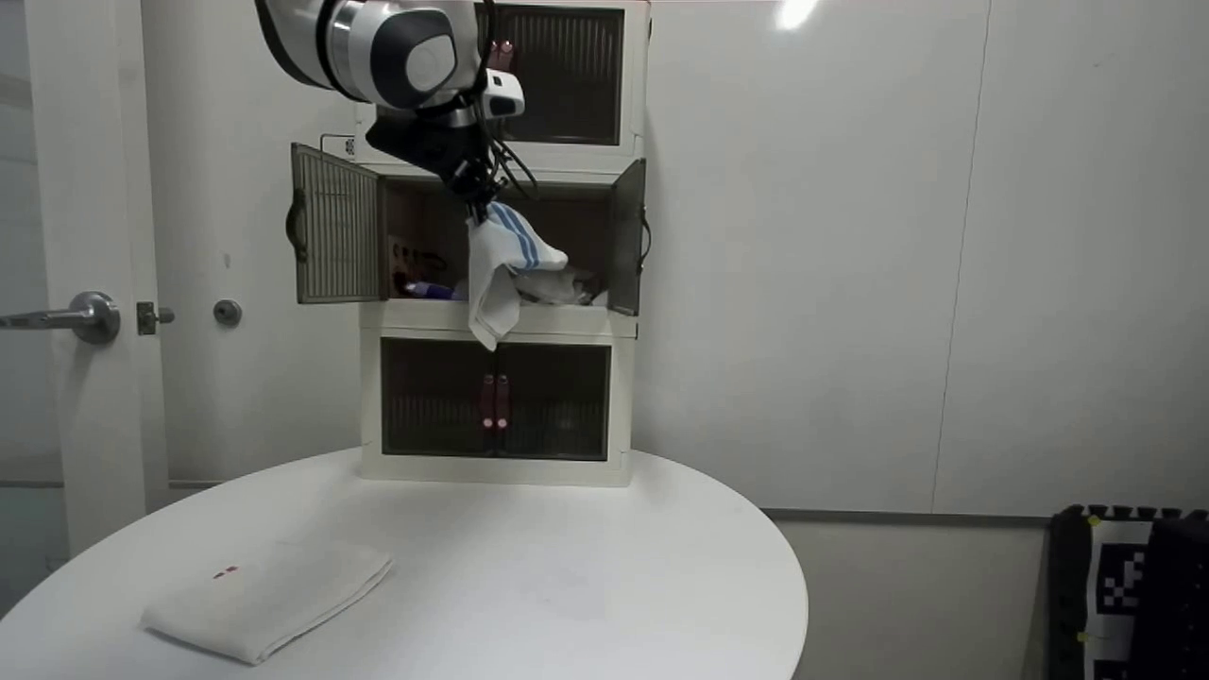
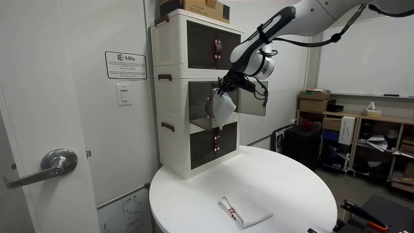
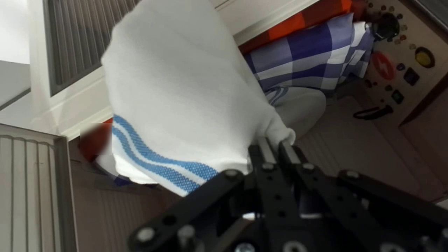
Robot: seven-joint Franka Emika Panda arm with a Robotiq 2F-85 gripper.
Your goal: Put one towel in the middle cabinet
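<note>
The white towel with blue stripes [image 1: 501, 250] hangs from my gripper [image 1: 480, 210], which is shut on one end of it. In the wrist view the fingertips of the gripper [image 3: 275, 143] pinch a bunched fold of the towel [image 3: 182, 77]. Both dark doors of the middle cabinet [image 2: 171, 97] are swung out, the ribbed door [image 1: 338, 227] and the edge-on door [image 1: 627, 236]. The towel stands at the opening between them, its lower end drooping past the cabinet's bottom ledge. How deep its upper part reaches cannot be told.
Inside the cabinet lie a blue-and-white checked cloth [image 3: 304, 52], an orange cloth [image 3: 297, 21] and a white striped cloth [image 3: 297, 108]. A white folded towel [image 1: 274, 595] with red marks rests on the round white table [image 1: 604, 576]. The bottom unit [image 1: 496, 472] has shut doors.
</note>
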